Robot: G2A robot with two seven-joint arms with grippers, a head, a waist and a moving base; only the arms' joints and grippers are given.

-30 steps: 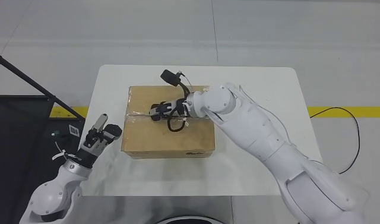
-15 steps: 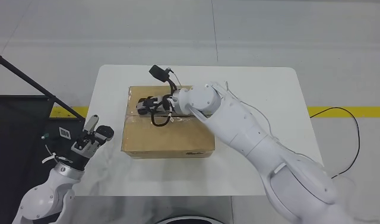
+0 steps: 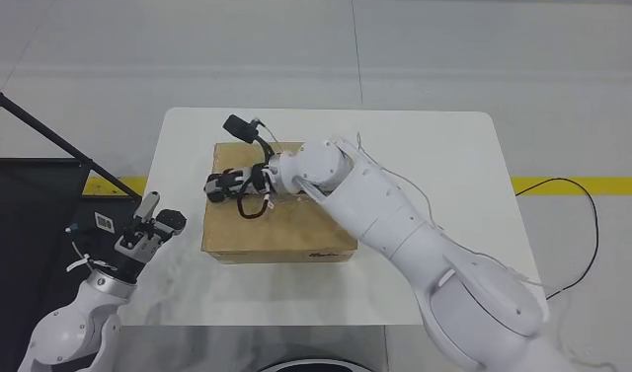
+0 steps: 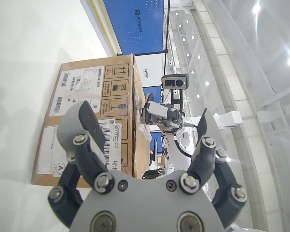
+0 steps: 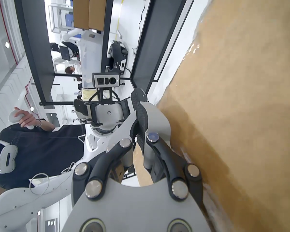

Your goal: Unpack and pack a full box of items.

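Note:
A closed cardboard box with a taped seam stands in the middle of the white table. My right gripper lies shut over the box top at the left end of the seam. In the right wrist view its fingers are pressed together beside the brown box top. My left gripper hangs open off the box's left side, apart from it. In the left wrist view the left gripper faces the labelled side of the box, and the right gripper shows at the top edge.
A black frame stands off the table's left side, close to my left arm. Bare table surface lies right of the box and in front of it. Yellow floor lines run past the table.
My right gripper has slid left along the box's top seam, from the middle to the left edge. My left gripper has drawn back left, away from the box side.

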